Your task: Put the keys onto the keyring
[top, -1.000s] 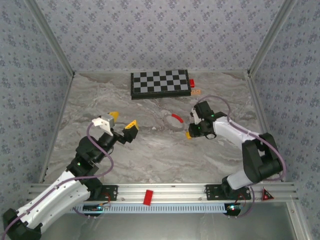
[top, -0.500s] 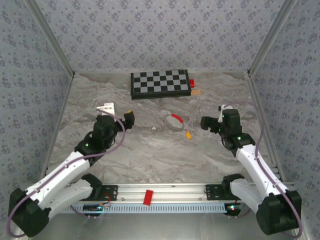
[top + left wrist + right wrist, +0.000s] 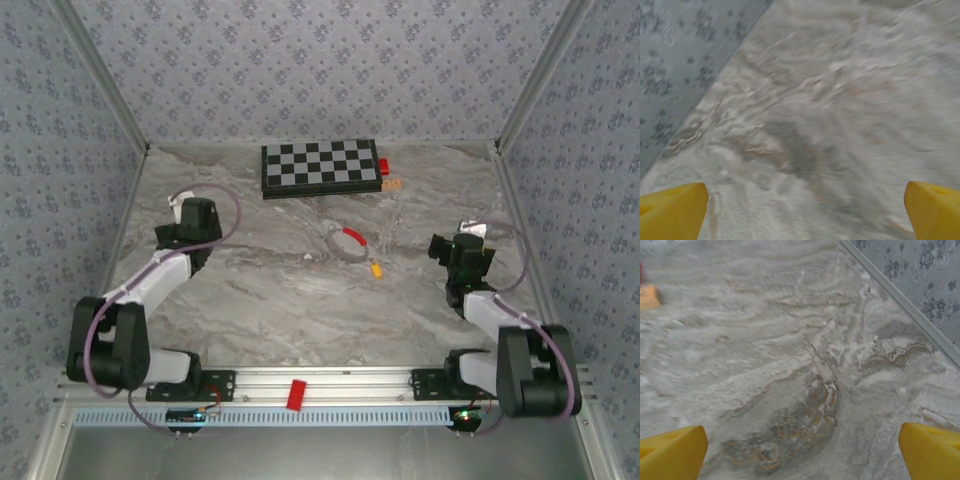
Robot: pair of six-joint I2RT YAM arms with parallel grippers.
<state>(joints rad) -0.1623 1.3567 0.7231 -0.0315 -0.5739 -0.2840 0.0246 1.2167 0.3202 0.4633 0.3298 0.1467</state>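
Two arms in the top view, each folded back toward its own side. Left gripper sits near the left wall and right gripper near the right wall; the jaw gap isn't readable from up here. One keyring lies flat mid-table, a grey loop with one red section on its far rim. One key, tiny and yellow-orange, lies on the table just beside the ring's near-right side. It looks off the loop, but it's too small to say if they touch. Both are well apart from either gripper. One chessboard at the far edge, one red block at its right end, one tan piece just beside that. One red tag on the front rail.

Left wrist: two yellow fingertips in the bottom corners, spread wide, bare marble between them. Nothing held. Wall runs along the upper left.

Right wrist: two yellow fingertips in the bottom corners, spread wide, nothing gripped. One blurred orange bit at the left edge, can't tell what it is. Wall strip at the upper right.
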